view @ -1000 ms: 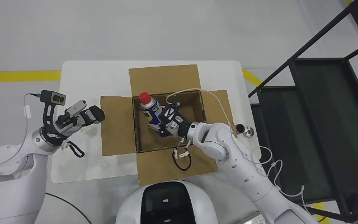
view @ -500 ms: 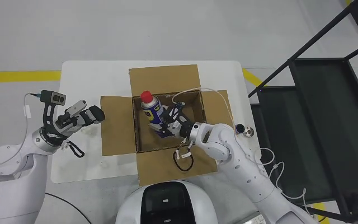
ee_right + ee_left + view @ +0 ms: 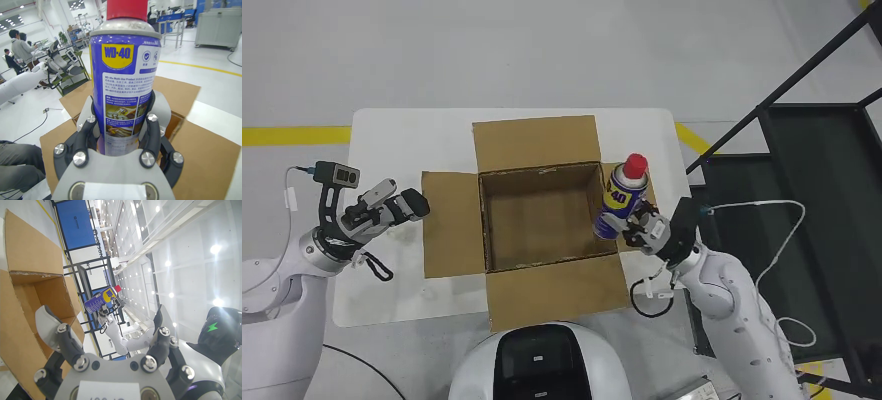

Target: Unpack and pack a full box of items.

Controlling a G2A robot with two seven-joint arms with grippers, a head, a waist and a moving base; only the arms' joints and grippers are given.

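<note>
Since 1 s ago the spray can (image 3: 622, 195) was lifted out of the cardboard box (image 3: 537, 142) and carried over its right flap, near the table (image 3: 402, 140) edge. Smooth metal cyl., blue label, red cap; its lower body was clamped betw. the R gripper (image 3: 642, 233) fingers. L gripper (image 3: 414, 206) was spread wide, nothing held, beside the left flap.

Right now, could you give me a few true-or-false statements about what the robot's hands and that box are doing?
The right hand grips the spray can. True.
The spray can sits inside the cardboard box. False: it is held up outside the opening.
The left hand is open and holds nothing. True.
The cardboard box is closed. False: its flaps lie spread open.
</note>
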